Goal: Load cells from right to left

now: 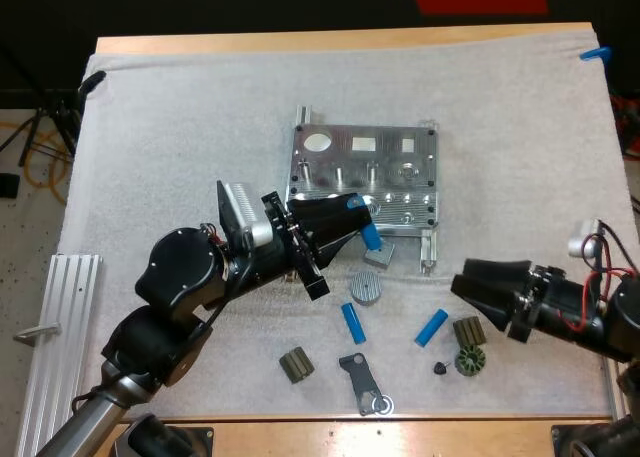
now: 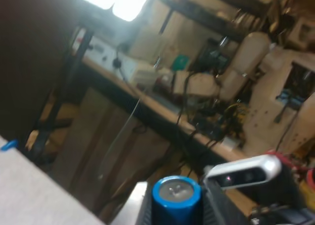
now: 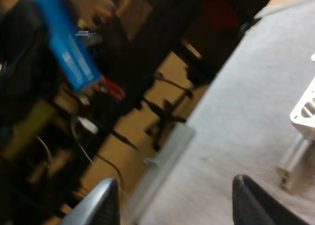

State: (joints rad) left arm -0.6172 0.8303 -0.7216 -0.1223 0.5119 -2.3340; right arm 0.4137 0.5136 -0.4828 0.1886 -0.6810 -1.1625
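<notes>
Grip: left jaws are closed on the held cell, pressing it from both sides. The cell is a bright blue cyl., tilted, held high above the metal fixture and a small grey block. Cell and fixture don't touch. In the left wrist view the cell shows end-on, silver cap facing the camera, btwn the two black fingers.

Right jaws are open, fingers apart w/ nothing btwn them. They sit high over the white mat at its near right side, tips pointing toward the loose parts.

Loose on the mat, nearer than the fixture:
- second cell, lying flat, just beside a round ribbed grey part
- third cell, lying flat, to the right of the second
- dark ribbed piece, w/ a toothed ring just beside it
- small black bit next to the ring
- another dark ribbed piece, well apart from those
- flat dark bracket w/ a ring at one end, by the mat's near edge

Grooved aluminium rail lies on the worktop, beside the mat's left edge.
</notes>
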